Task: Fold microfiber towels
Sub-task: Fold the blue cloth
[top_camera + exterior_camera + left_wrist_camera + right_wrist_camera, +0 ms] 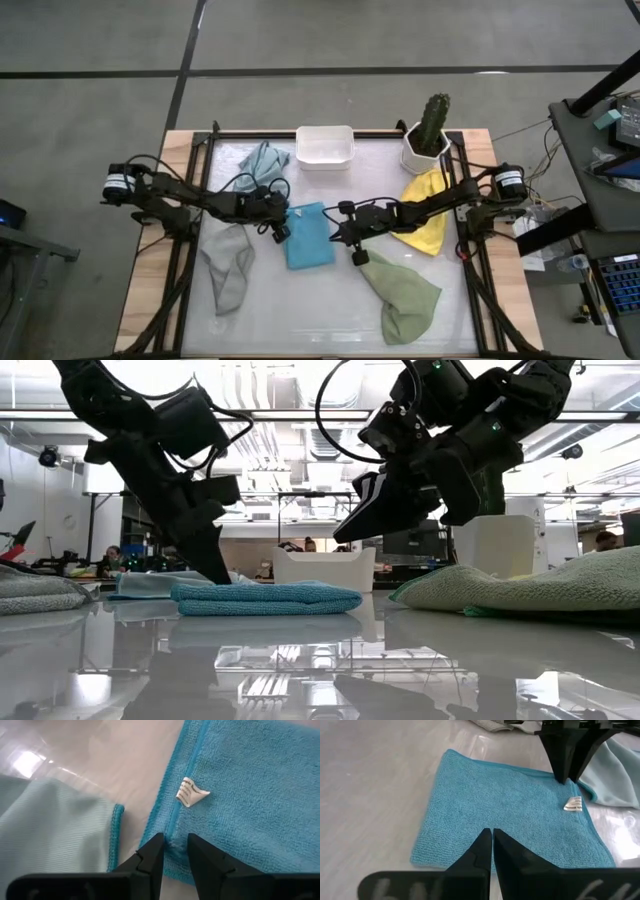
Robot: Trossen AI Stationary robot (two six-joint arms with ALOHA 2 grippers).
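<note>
Five small microfibre cloths lie on the glossy white table (330,300) in the high view: a folded bright blue towel (309,236) at the middle, a crumpled grey towel (228,268) toward the left, a pale blue-grey towel (263,160) near the white rectangular plastic tub (325,146), a yellow towel (427,213) under the right arm, and a sage green towel (404,298) at the front right. At the blue towel's left edge sits the left gripper (281,231); the right gripper (354,250) hovers just off its right edge. From table height, the left gripper (217,571) points down onto the blue towel (265,598), while the right gripper (352,532) hangs above it, clear of the cloth. Looking past the left wrist, the fingers (150,862) stand slightly parted astride the towel's hemmed edge (172,820), beside a small white label (190,792). Past the right wrist, the fingers (482,850) are pressed together, empty, over the blue towel (500,815).
</note>
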